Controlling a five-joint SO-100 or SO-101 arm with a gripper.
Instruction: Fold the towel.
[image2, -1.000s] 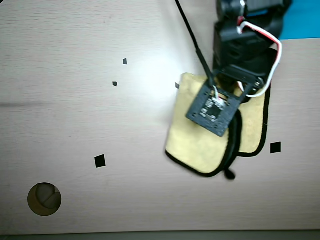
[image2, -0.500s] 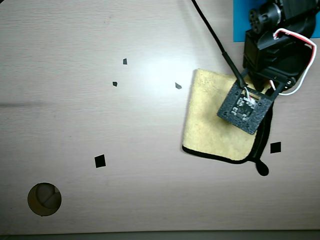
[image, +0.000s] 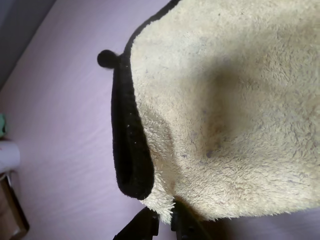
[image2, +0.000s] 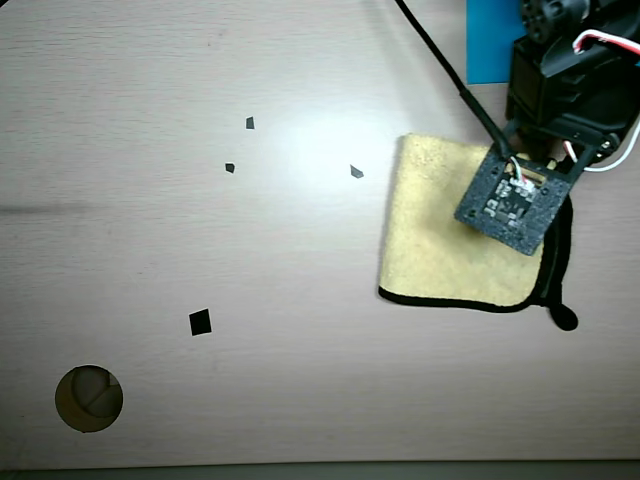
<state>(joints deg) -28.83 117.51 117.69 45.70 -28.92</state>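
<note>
lying folded on the pale wood-grain table (image2: 200, 230), the pale yellow fuzzy terry towel (image2: 440, 245) with thin black edge binding sits at the right side of the overhead view, its doubled layers showing as a black rolled edge along the right and a small black loop tab (image2: 564, 318) poking out at the lower right corner. the black robot arm (image2: 560, 80) reaches in from the top right, and its square black camera board (image2: 512, 202) hangs over the towel's upper right part. in the wrist view the dark two-finger gripper (image: 167, 224) shows only at the bottom edge, its tips close together against the towel's fluffy edge; whether cloth is pinched between them i cannot tell. a bright blue flat sheet (image2: 490, 45) lies beyond the towel at the top edge. small black square markers (image2: 200, 322) dot the table, and a round hole (image2: 88, 398) sits at the lower left.
</note>
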